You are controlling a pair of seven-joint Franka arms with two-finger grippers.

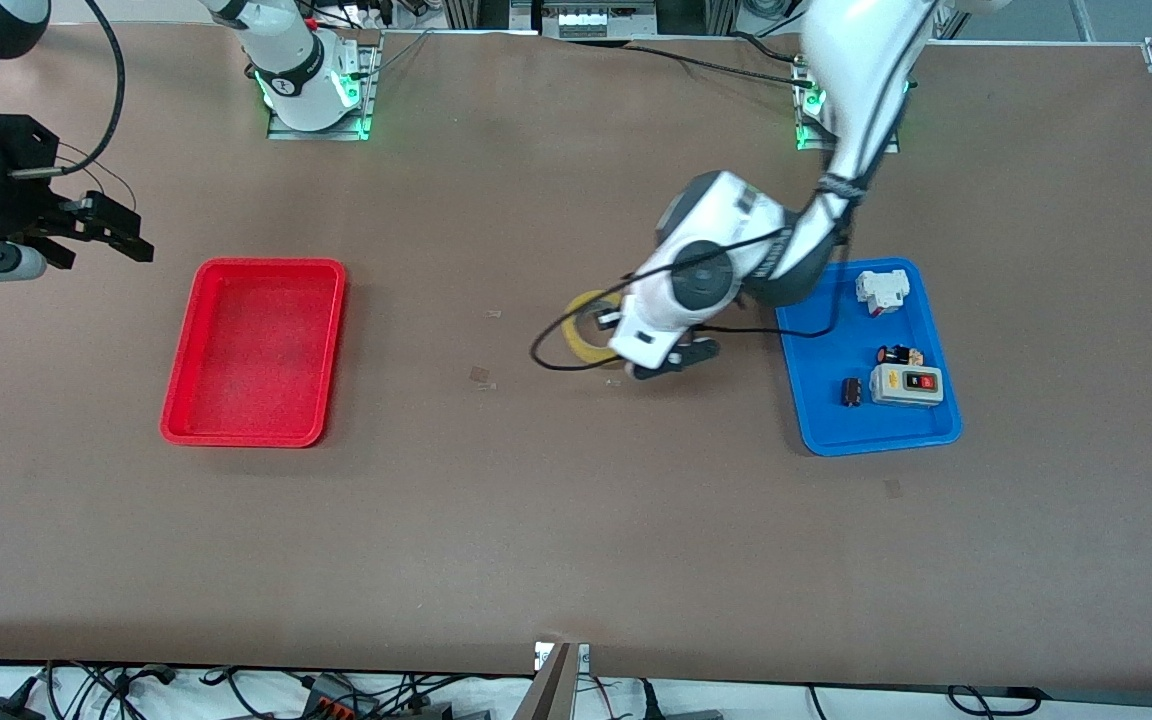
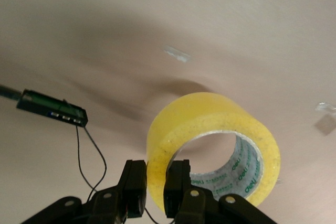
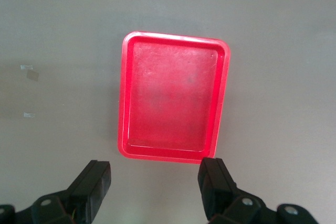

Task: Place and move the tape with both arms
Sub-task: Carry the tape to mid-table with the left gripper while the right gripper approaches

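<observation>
The tape (image 1: 584, 322) is a yellowish ring over the middle of the table, between the two trays, partly hidden by my left hand. My left gripper (image 1: 638, 368) is shut on the tape's wall. In the left wrist view the tape (image 2: 210, 114) shows one finger in its hole and one finger (image 2: 134, 182) outside, at my left gripper (image 2: 156, 187). The roll hangs clear above the table. My right gripper (image 1: 111, 232) waits open and empty, up in the air at the right arm's end. In the right wrist view, my right gripper (image 3: 156, 187) is spread wide.
A red tray (image 1: 181, 400) lies empty toward the right arm's end; it also shows in the right wrist view (image 3: 123, 103). A blue tray (image 1: 816, 425) toward the left arm's end holds a grey switch box (image 1: 904, 386), a white part (image 1: 881, 290) and small parts. Small scraps (image 1: 481, 376) lie on the table.
</observation>
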